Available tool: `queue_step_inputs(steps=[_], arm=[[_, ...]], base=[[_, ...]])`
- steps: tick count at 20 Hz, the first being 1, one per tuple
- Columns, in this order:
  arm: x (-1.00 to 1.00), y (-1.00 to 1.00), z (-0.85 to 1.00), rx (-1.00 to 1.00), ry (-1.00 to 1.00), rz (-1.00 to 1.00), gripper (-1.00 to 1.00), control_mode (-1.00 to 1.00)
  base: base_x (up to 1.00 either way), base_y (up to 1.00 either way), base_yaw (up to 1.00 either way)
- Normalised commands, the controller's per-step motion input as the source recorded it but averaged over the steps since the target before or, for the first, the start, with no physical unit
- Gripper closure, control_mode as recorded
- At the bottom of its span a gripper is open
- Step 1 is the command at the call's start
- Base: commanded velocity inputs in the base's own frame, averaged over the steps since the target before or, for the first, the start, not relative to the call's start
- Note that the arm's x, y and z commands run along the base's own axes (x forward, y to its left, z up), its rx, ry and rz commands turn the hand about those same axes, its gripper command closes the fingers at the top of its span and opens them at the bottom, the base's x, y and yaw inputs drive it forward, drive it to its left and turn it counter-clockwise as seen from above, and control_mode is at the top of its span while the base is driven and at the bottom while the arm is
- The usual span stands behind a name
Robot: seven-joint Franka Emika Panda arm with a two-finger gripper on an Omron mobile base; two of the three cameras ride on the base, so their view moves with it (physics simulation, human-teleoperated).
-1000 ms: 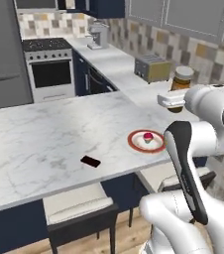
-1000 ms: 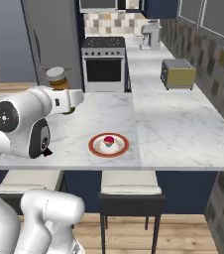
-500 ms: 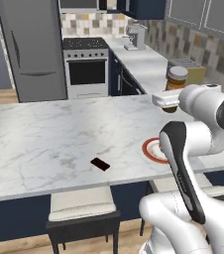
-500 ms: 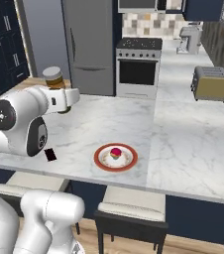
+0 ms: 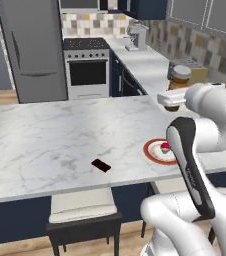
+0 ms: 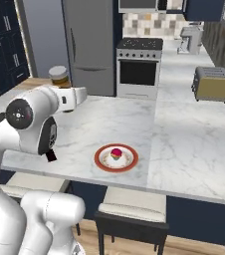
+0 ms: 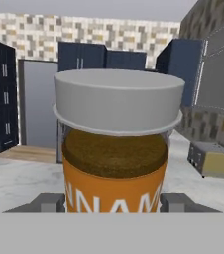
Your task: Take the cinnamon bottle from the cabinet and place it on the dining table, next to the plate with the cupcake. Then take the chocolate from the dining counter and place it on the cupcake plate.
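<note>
base views: rear, flanking | share dining table (image 5: 45, 145) | hand view: close

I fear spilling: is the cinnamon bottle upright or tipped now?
Upright. The bottle stands with its cap on top and its label level, held in the tool above the table.

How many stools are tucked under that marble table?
2 stools show at the table's near edge: one below the red-rimmed plate, another below the chocolate. The robot's body may hide more.
</note>
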Motion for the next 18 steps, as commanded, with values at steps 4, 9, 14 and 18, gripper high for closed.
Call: queue_step_inputs(steps=[4,9,14,18], arm=[[0.73,-0.87,-0.15,0.0,0.12,0.35,1.0,-1.0],[0.41,-0.98,-0.94,-0.07,0.16,0.44,1.0,-1.0],[0.27,-0.98,-0.84,-0.01,0.02,0.39,1.0,-1.0],[0.46,-0.74,-0.76,0.05,0.02,0.15,1.0,-1.0]], base=[[0.0,0.0,0.0],[0.0,0.0,0.0],[0.0,0.0,0.0],[0.0,0.0,0.0]])
